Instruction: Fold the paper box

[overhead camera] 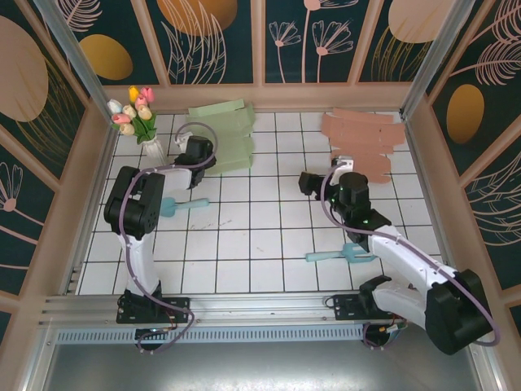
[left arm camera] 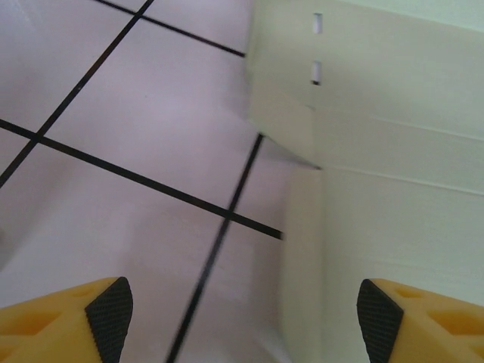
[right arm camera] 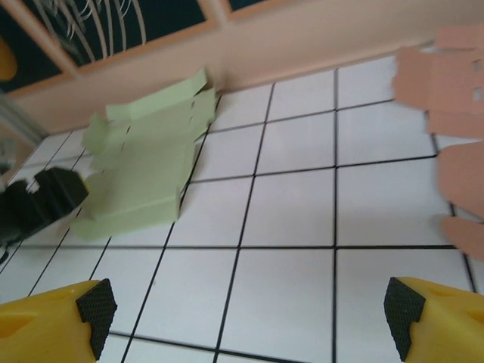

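The green paper box (overhead camera: 224, 134) lies unfolded with some flaps raised on the tiled table at the back left. My left gripper (overhead camera: 207, 159) hovers at its near left edge. In the left wrist view the gripper (left arm camera: 243, 318) is open, and the box's pale green panel (left arm camera: 378, 174) runs under the right fingertip (left arm camera: 376, 318), its edge between the jaws, nothing clamped. My right gripper (overhead camera: 304, 181) is open over bare tiles mid-table, pointing left. The right wrist view has the gripper (right arm camera: 248, 318) with the green box (right arm camera: 144, 170) ahead to the left.
A salmon flat box (overhead camera: 362, 138) lies at the back right, also the salmon box (right arm camera: 446, 113). A tulip bouquet (overhead camera: 134, 110) stands at the back left corner. Teal tools lie at the left (overhead camera: 183, 205) and the near right (overhead camera: 342, 257). Wooden walls enclose the table.
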Controlling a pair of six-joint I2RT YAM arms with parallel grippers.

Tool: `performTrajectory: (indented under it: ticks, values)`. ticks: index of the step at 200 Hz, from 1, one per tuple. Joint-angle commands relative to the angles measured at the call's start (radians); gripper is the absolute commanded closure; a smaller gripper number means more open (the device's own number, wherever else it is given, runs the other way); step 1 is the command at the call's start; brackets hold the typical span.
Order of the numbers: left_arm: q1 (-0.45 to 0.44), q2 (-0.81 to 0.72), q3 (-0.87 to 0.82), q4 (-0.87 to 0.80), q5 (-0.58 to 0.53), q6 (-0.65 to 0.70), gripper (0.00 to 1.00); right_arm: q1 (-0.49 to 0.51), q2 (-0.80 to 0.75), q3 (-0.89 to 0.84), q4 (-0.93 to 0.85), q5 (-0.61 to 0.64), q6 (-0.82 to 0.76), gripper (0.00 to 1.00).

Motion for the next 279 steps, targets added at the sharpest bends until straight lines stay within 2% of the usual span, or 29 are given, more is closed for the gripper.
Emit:
performTrajectory:
  ticks: [1,49,78,99,125,141,170,197,224,251,279]
  values:
    - [0.003,0.038,0.04,0.029,0.098,-0.023,0.22,0.034,0.043,0.025,0.063,-0.105,-0.066,0.08]
    - [0.005,0.093,0.121,-0.012,0.091,-0.037,0.26,0.157,0.102,0.071,0.045,-0.083,-0.164,0.09]
    - [0.012,0.13,0.18,-0.054,0.088,-0.043,0.33,0.208,0.122,0.1,0.012,-0.046,-0.19,0.09]
    - [0.015,0.142,0.199,-0.067,0.099,-0.039,0.48,0.228,0.126,0.108,0.001,-0.022,-0.198,0.09]
    - [0.015,0.145,0.204,-0.074,0.101,-0.04,0.57,0.238,0.123,0.112,-0.005,-0.02,-0.198,0.09]
    - [0.015,0.146,0.205,-0.075,0.1,-0.037,0.66,0.243,0.119,0.113,-0.008,-0.02,-0.198,0.09]
    - [0.014,0.147,0.192,-0.038,0.174,-0.013,1.0,0.251,0.111,0.11,-0.009,0.007,-0.197,0.09]
    - [0.014,0.12,0.138,0.067,0.331,0.005,1.0,0.254,0.102,0.108,-0.015,0.037,-0.189,0.09]
    - [0.01,0.021,0.005,0.229,0.455,-0.014,1.0,0.254,0.096,0.115,-0.037,0.09,-0.166,0.09]
    - [-0.009,-0.106,-0.139,0.337,0.521,-0.017,1.0,0.254,0.073,0.131,-0.076,0.137,-0.12,0.09]
    - [-0.066,-0.225,-0.286,0.384,0.549,-0.003,1.0,0.255,0.025,0.131,-0.098,0.197,-0.059,0.1]
